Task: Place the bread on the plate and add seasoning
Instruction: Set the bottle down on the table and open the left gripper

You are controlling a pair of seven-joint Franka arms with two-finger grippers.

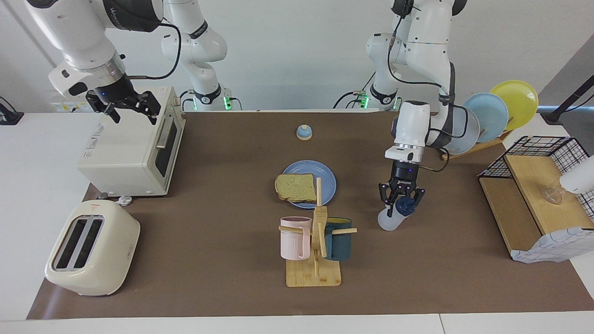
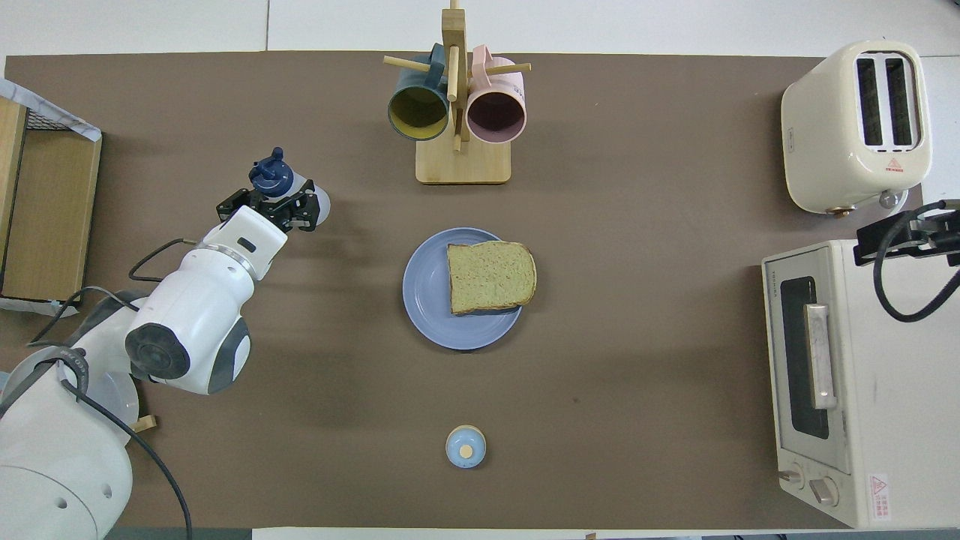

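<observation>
Bread (image 1: 295,186) on plate (image 1: 327,178). Left gripper (image 1: 401,204) around bottle (image 1: 393,216), grip unclear. Right gripper (image 1: 131,107) spread wide over oven (image 1: 130,150).

White arms (image 1: 420,41), black hands, black cables

A robotics lab staged as a kitchen: two white arms are bolted at a worktop (image 1: 222,153) covered in brown matting, with a toaster (image 1: 91,248), toaster oven (image 1: 132,148), mug tree (image 1: 318,241) and plate rack (image 1: 492,116) against bare white walls.
</observation>
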